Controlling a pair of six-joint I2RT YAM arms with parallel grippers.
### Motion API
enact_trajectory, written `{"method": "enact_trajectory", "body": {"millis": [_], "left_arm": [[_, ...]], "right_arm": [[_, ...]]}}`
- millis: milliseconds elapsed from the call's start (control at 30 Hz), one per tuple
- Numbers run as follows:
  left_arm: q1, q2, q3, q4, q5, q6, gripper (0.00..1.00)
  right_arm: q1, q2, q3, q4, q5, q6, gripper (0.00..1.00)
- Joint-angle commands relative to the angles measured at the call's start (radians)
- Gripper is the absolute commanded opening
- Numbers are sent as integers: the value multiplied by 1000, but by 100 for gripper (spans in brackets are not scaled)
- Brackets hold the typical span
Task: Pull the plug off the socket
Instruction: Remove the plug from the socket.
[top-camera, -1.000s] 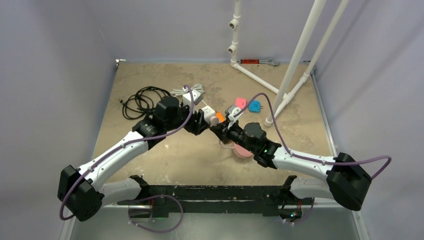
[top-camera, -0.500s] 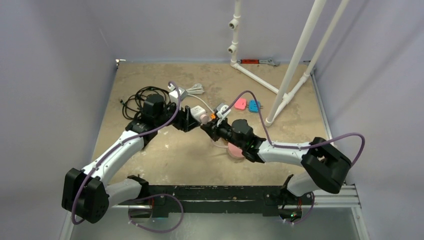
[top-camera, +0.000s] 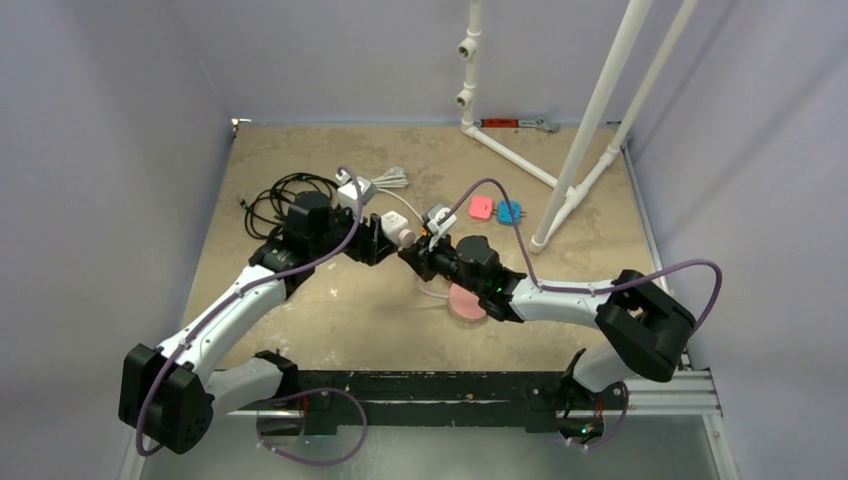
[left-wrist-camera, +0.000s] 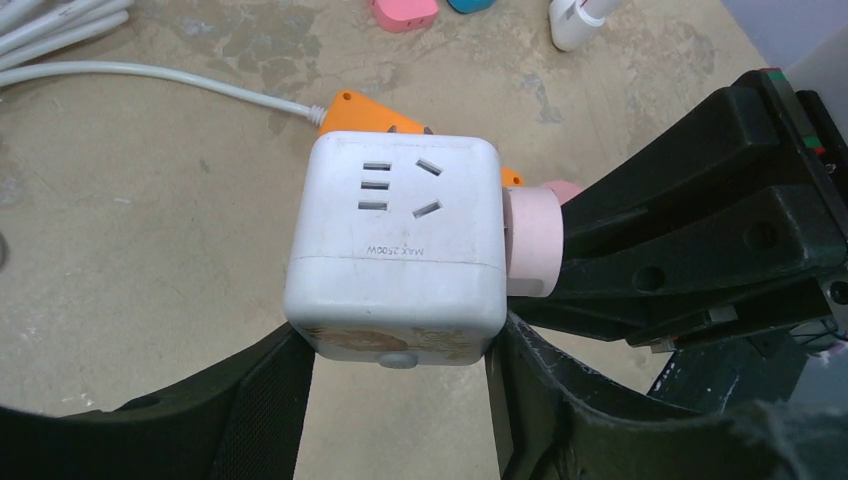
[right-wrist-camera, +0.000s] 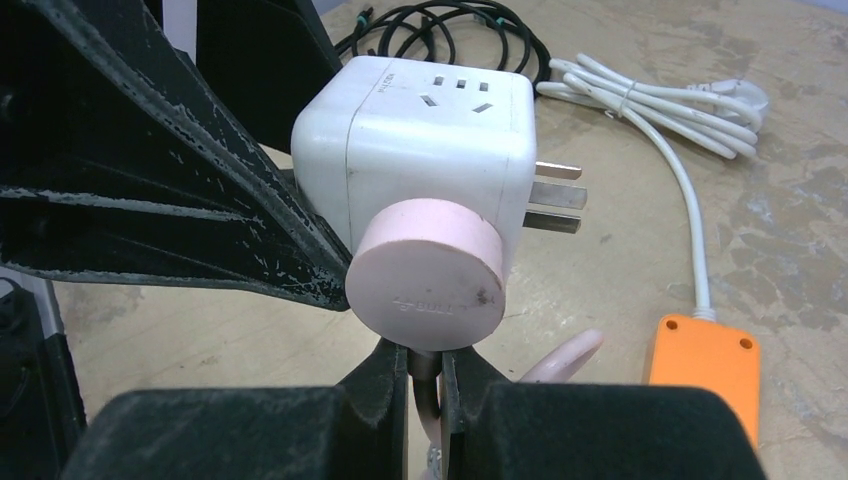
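My left gripper (left-wrist-camera: 400, 352) is shut on a white cube adapter (left-wrist-camera: 395, 240), its fingers (left-wrist-camera: 270, 400) pressing the cube's two lower sides, and holds it above the table. A round pink plug (right-wrist-camera: 425, 270) sits in one face of the cube. My right gripper (right-wrist-camera: 428, 375) is shut on the pink cable neck just under that plug. The cube's metal prongs (right-wrist-camera: 555, 195) stick out bare. The socket, an orange power strip (right-wrist-camera: 700, 365) with a white cable, lies flat on the table apart from the cube and also shows behind it (left-wrist-camera: 365, 110). Both grippers meet mid-table (top-camera: 405, 240).
A coil of black cable (top-camera: 285, 200) lies at the left and a bundled white cable (top-camera: 385, 180) behind the cube. A pink adapter (top-camera: 481, 208) and a blue adapter (top-camera: 510, 212) sit further right. White pipes (top-camera: 590, 120) stand at the back right. A round pink disc lies under the right arm.
Both grippers, with the cube and the pink plug between them, have shifted left. The right arm's elbow has swung inward. Both grips are unchanged.
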Motion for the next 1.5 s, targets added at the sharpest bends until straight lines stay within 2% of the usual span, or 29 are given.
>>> {"method": "enact_trajectory", "body": {"millis": [0,267,433,533,600,733,767,900,1000,1100,1233,1467], "left_arm": [[-42,-50,79,-61,-268,83,0],[-127,53,110,-141,-585,101,0],[-127,60,114,-150,-674,97,0],[-127,53,114,-149,-678,96,0],[-122,39,103,-121,-595,98,0],[-69,-8,94,-55,-308,90,1],[-57,-27,94,-41,-245,86,8],[-25,-78,82,23,20,60,50],[-14,-106,79,60,191,43,69],[-5,-112,82,83,301,23,81],[-5,-60,90,83,471,12,92],[-5,-3,110,-1,471,56,96]], "right_arm": [[-25,-73,-41,-80,28,-5,0],[-25,-261,-101,-52,-27,-32,0],[-25,-331,-116,-68,-24,-37,0],[-25,-352,-121,-67,-25,-38,0],[-25,-351,-121,-66,-23,-37,0],[-25,-343,-119,-71,-24,-17,0],[-25,-347,-123,-69,-21,-13,0],[-25,-377,-152,-32,-27,-34,0],[-25,-392,-180,0,-45,-72,0],[-25,-419,-222,63,-75,-105,0],[-25,-469,-293,172,-153,-162,0],[-25,-511,-319,179,-235,-255,0]]}}
